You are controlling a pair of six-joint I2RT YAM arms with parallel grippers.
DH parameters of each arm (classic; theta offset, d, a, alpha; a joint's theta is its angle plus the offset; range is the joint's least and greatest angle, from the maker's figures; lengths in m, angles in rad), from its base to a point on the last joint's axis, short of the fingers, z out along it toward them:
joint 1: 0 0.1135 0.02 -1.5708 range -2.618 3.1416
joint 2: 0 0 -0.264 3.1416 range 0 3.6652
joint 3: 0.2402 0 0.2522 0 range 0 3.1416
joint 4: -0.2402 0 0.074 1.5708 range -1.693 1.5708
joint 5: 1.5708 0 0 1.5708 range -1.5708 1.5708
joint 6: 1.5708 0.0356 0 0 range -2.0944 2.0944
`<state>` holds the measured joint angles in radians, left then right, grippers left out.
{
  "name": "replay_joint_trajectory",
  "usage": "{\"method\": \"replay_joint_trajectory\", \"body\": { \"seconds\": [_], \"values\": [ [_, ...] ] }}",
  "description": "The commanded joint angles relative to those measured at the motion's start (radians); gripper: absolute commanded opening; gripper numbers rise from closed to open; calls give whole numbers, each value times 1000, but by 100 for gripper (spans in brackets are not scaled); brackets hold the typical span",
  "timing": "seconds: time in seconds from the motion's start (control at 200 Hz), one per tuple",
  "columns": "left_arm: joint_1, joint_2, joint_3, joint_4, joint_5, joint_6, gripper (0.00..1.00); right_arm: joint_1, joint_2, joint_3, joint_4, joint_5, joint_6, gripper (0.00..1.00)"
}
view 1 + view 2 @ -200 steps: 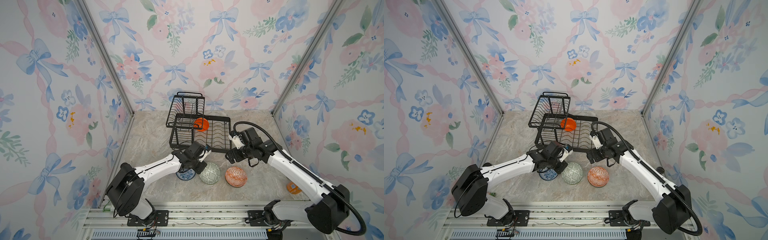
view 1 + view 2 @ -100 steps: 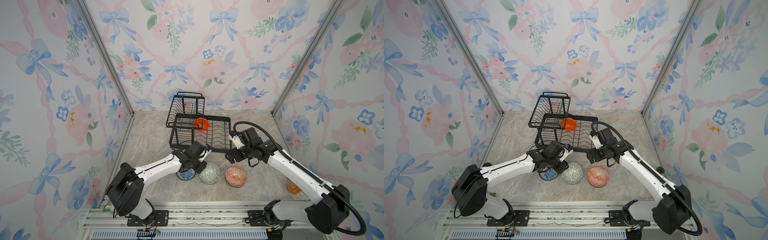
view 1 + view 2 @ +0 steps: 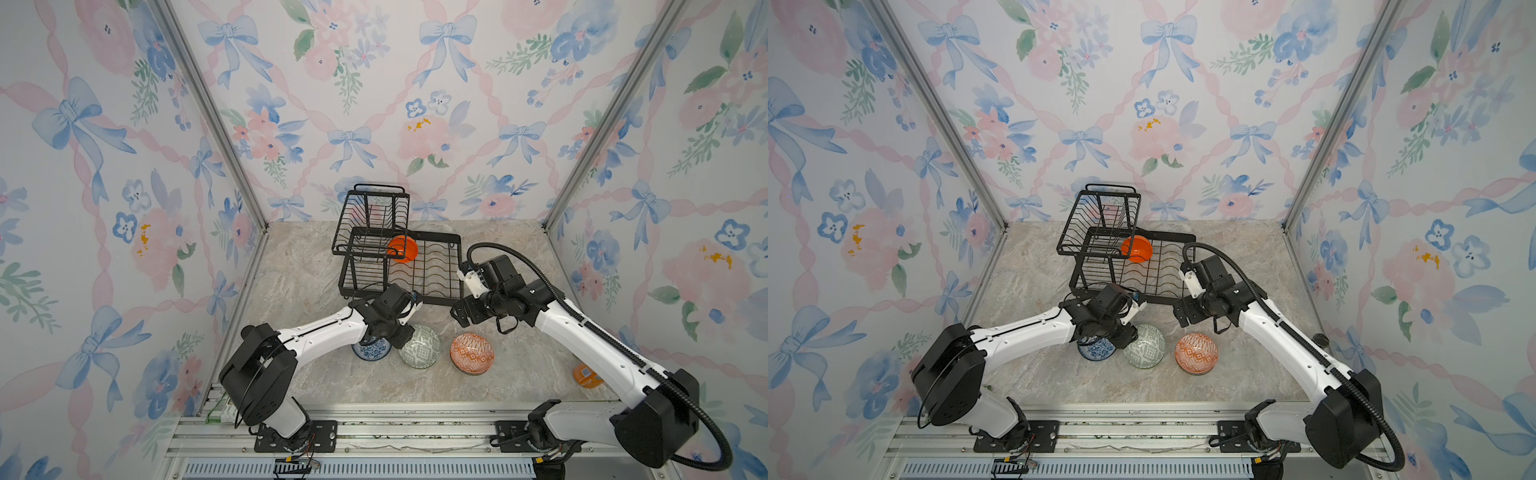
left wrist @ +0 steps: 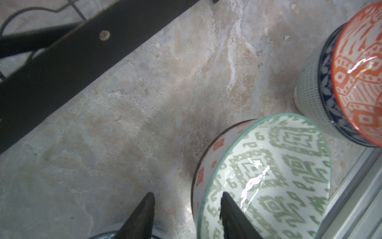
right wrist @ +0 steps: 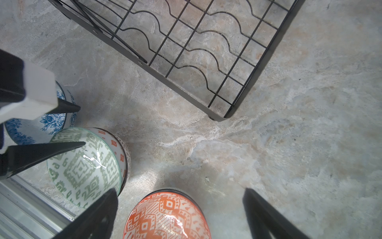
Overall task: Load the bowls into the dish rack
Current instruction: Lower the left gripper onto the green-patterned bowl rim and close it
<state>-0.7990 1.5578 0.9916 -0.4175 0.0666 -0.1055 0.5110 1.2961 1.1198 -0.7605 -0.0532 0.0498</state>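
The black wire dish rack (image 3: 440, 266) (image 3: 1167, 270) stands at the back with a plain orange bowl (image 3: 402, 248) (image 3: 1137, 248) in it. Three bowls sit in a row in front: blue-white floral (image 3: 372, 351), grey-green patterned (image 3: 419, 346) (image 4: 268, 175) and orange-white patterned (image 3: 471, 354) (image 5: 165, 217). The grey-green bowl rests in a white lattice bowl (image 4: 208, 157). My left gripper (image 4: 187, 197) (image 3: 405, 337) is open and straddles the grey-green bowl's rim, one finger inside and one outside. My right gripper (image 5: 179, 192) (image 3: 461, 313) hangs wide open above the orange-white bowl.
An orange round container (image 3: 586, 376) lies at the front right. A small black-lidded jar (image 3: 1320, 340) sits near the right wall. The rack's corner (image 5: 219, 118) is close behind both grippers. The aluminium rail (image 3: 374, 415) borders the table's front edge.
My left gripper's jaws have parted from shut to open around the grey-green bowl's rim. My left arm's elbow has shifted a little to the right; my right arm has stayed where it was.
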Motion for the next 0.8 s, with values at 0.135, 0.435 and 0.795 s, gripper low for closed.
{"method": "replay_joint_trajectory", "body": {
  "seconds": [0.135,0.435,0.795],
  "values": [
    [-3,22,33,-13,-6,1,45,-5,5,2,-17,-10,10,97],
    [-3,27,37,-13,-5,3,27,-5,6,5,-19,-10,9,97],
    [-2,18,45,-13,-4,3,0,-4,-3,-2,-19,-3,9,97]
  ]
}}
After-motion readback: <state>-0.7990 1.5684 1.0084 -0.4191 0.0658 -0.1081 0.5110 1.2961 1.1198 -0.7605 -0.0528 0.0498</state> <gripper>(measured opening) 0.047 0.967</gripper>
